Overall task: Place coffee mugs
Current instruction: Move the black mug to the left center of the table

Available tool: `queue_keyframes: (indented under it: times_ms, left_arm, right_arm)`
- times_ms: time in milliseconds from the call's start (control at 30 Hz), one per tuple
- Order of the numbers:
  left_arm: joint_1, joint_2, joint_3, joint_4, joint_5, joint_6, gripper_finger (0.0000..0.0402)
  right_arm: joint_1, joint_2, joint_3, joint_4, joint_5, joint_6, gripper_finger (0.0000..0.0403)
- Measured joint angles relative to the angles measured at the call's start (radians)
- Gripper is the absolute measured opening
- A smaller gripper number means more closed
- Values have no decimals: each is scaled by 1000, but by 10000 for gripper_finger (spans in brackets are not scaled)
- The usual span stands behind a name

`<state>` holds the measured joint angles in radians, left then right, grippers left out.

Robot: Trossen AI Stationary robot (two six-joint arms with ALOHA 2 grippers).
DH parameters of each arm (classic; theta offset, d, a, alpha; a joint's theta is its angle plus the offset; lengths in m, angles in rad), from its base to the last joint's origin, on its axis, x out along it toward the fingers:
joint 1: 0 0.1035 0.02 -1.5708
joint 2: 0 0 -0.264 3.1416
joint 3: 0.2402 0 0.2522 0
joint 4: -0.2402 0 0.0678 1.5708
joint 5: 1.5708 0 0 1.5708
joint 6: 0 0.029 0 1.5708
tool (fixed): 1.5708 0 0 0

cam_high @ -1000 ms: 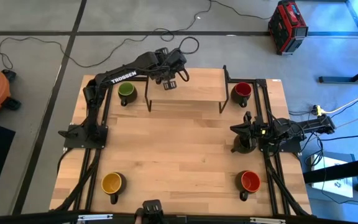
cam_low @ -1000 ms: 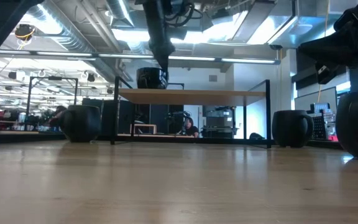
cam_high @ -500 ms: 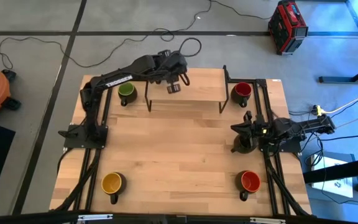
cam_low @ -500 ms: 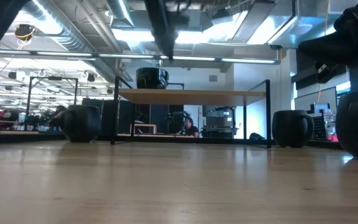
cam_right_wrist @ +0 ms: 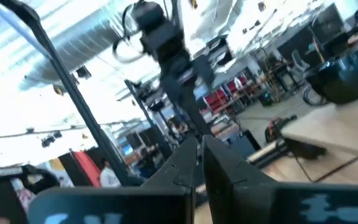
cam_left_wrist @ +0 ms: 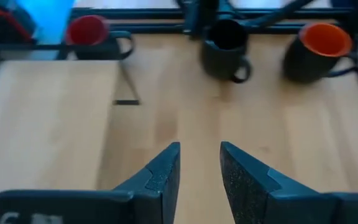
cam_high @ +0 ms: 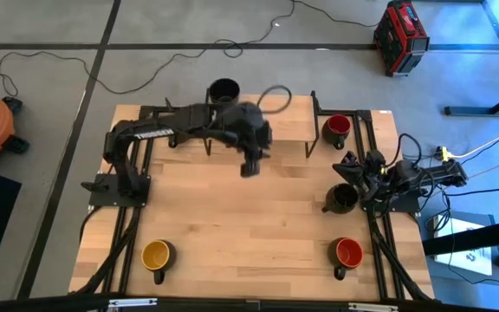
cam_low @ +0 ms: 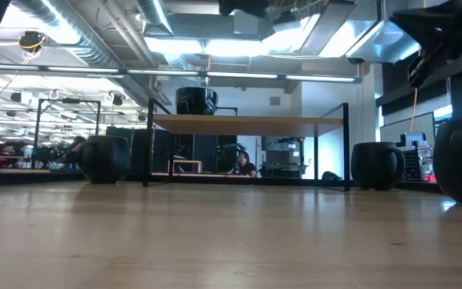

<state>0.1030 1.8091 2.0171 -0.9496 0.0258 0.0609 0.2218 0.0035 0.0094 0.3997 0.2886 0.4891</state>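
Note:
A black mug (cam_high: 223,89) stands on its base on the raised wooden shelf (cam_high: 284,130), at its far left corner, also seen in the low view (cam_low: 196,100). My left gripper (cam_high: 251,166) (cam_left_wrist: 199,168) hangs open over the table's middle, just near of the shelf, with nothing between its fingers. On the table stand a dark red mug (cam_high: 337,127), a black mug (cam_high: 343,198), an orange-red mug (cam_high: 347,253) and a yellow mug (cam_high: 156,256). My right gripper (cam_high: 351,163) (cam_right_wrist: 199,155) is shut and tipped upward beside the black mug.
The shelf stands on thin black legs (cam_left_wrist: 126,87) at the table's far side. Black frame rails (cam_high: 372,139) run along both table sides. Another dark mug (cam_low: 103,158) stands at the far left, under my left arm in the high view. The wooden middle (cam_high: 249,225) lies bare.
My left gripper has risen off the black mug on the shelf, then swung toward the table's right and near edges, out over the middle. The mug stays upright on the shelf. My right gripper has tipped upward beside the black mug.

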Motion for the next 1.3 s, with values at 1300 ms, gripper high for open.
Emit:
queue_keyframes:
  times_ms: [1300]
  left_arm:
    - [-125,-643,-810,325,30,-53,40]
  right_arm:
    - [7,1021,1050,-1404,-355,617,29]
